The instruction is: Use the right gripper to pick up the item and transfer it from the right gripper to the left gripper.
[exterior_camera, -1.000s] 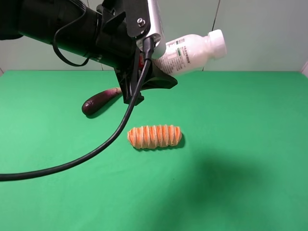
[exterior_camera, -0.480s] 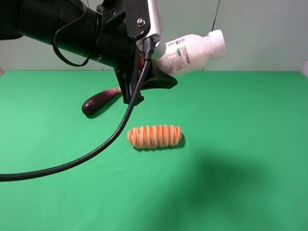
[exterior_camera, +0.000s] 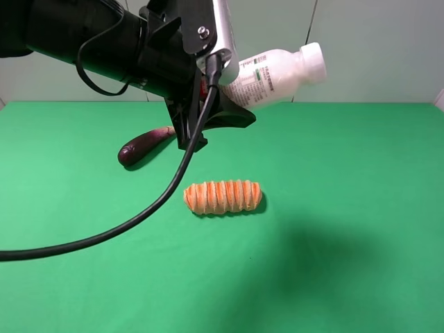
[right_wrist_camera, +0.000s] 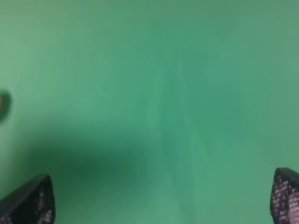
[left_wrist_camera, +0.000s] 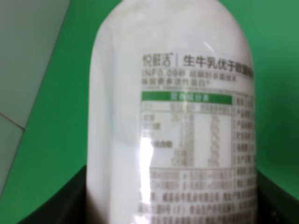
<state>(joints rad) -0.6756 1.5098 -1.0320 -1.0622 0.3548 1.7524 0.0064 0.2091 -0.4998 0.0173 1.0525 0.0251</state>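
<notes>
The left tool is clamping the white bottle by its labelled body above the counter, likely light, rigid and slick, while the right tool is gaping wide, empty.

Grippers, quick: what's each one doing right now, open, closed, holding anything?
Left gripper: closed on the white bottle, held up in the air.
Right gripper: open, holding nothing.
</notes>
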